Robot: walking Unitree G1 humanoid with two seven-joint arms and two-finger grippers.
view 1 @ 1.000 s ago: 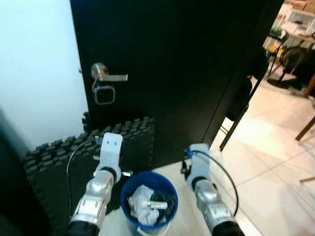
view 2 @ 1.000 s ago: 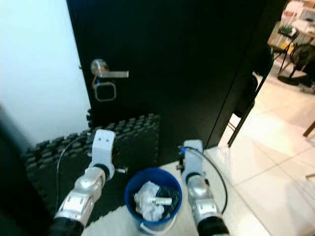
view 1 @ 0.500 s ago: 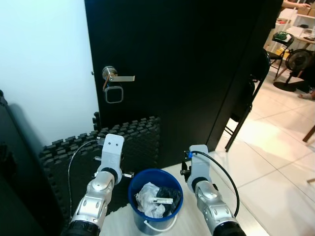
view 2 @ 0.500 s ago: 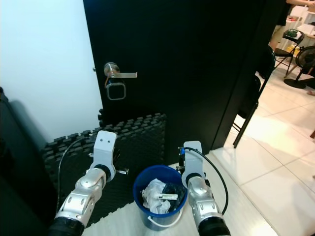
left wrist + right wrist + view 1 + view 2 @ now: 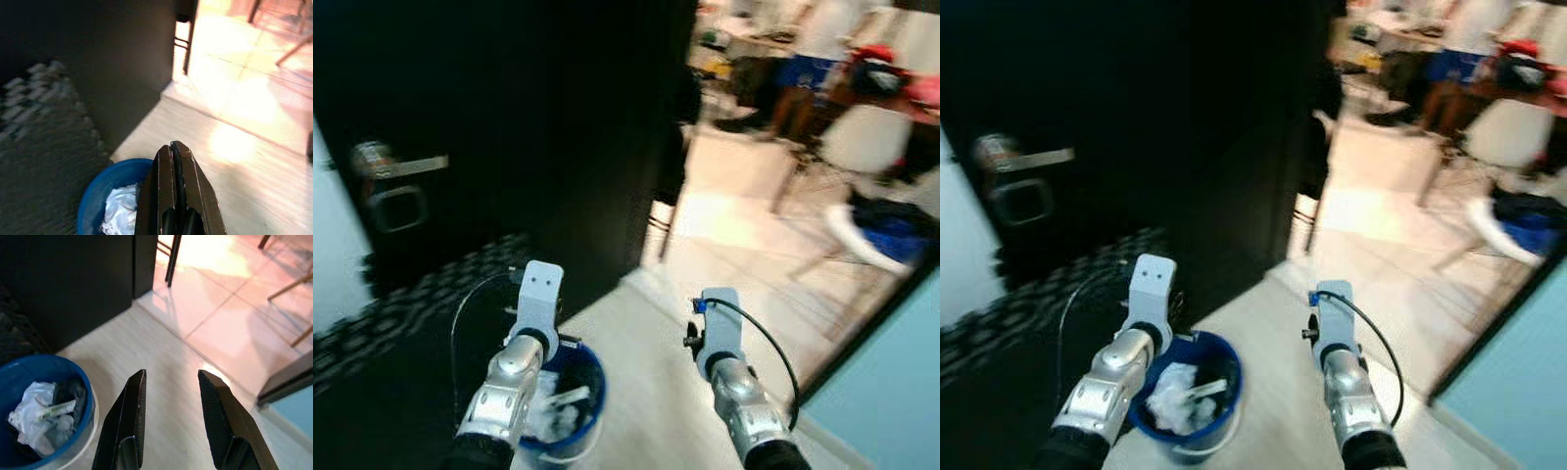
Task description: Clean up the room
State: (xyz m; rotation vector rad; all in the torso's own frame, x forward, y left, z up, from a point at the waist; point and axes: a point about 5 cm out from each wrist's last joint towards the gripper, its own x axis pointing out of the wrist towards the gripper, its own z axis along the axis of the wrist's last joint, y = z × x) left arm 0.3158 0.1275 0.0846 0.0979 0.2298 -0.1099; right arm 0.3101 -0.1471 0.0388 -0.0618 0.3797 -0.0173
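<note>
Blue bin [image 5: 1185, 397] at 7 o'clock; left gripper [image 5: 174, 161] closed on nothing, right gripper [image 5: 170, 396] spread, empty. Blurred view: risk of kicking the bin or clipping the black door [image 5: 509, 127].

Upright blue bucket [image 5: 1197, 401], holding crumpled white paper [image 5: 1173, 387], stands on pale floor.

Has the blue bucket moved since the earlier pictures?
No. The blue bucket now shows nearer the left arm, but the black door shifted too, so the camera turned.

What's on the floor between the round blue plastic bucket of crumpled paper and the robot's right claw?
Only bare pale wood-look floor lies between the blue bucket and the open right gripper, as the right wrist view shows.
</note>
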